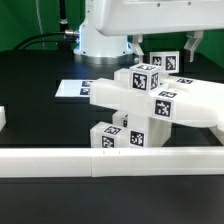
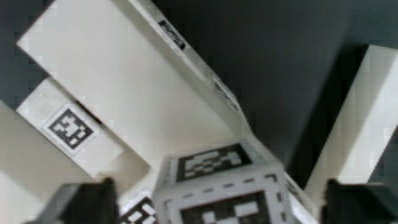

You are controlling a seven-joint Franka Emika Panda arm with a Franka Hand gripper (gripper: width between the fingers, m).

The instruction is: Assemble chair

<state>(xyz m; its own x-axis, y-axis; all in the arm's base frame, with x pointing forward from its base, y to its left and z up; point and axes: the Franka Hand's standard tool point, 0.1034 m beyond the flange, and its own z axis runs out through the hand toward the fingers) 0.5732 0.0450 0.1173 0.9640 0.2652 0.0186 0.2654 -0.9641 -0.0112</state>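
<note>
Wrist view blurred, chair [image 2: 134, 95] cropped, gripper [image 2: 205, 205] half-hidden

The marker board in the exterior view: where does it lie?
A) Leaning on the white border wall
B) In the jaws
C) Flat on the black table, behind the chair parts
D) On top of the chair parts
C: the marker board lies flat on the table, behind the chair parts.
</note>
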